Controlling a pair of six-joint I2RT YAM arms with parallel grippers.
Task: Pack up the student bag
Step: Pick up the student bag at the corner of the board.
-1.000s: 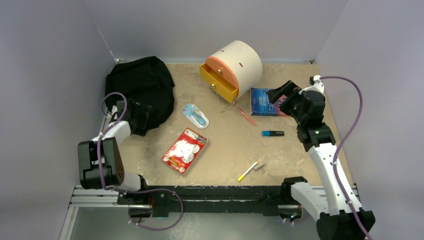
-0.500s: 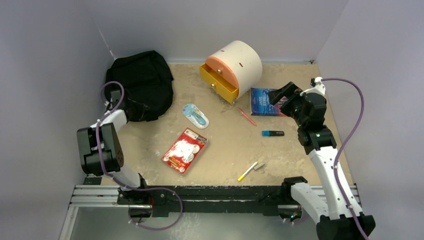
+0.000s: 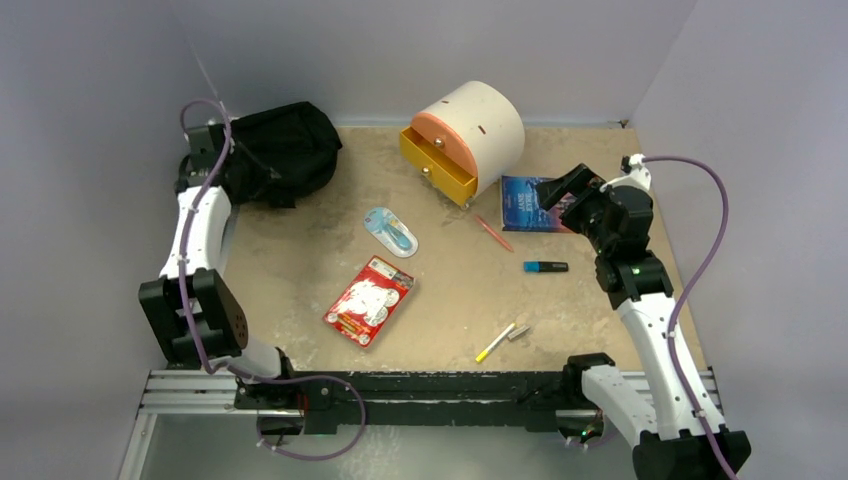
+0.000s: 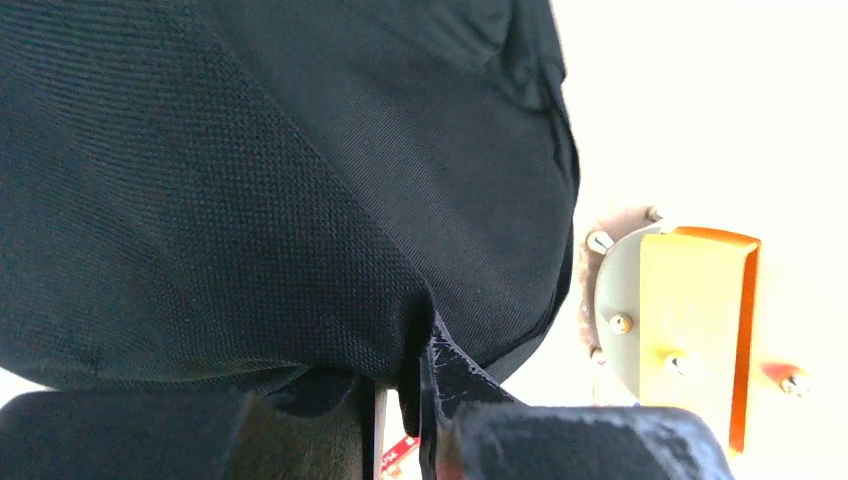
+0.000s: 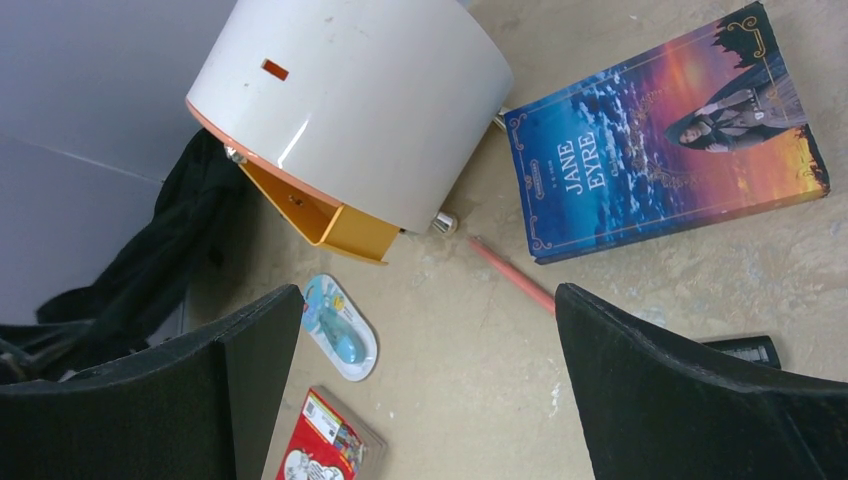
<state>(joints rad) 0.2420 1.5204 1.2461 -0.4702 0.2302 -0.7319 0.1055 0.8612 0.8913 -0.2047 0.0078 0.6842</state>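
Student bag (image 3: 280, 150): black fabric, bunched in the far left corner of the table (image 3: 450, 300), left of the cream drawer box (image 3: 470, 135) and apart from it.
Left gripper (image 4: 397, 390): jaws narrowed to a slit, pinching a fold of the bag's edge.
Right gripper (image 5: 428, 300): jaws wide, holding nothing, above the table near the Jane Eyre book (image 5: 660, 135) and a pink pencil (image 5: 510, 272).

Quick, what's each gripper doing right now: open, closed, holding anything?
Left gripper: closed, pinching the bag fabric.
Right gripper: open, holding nothing.
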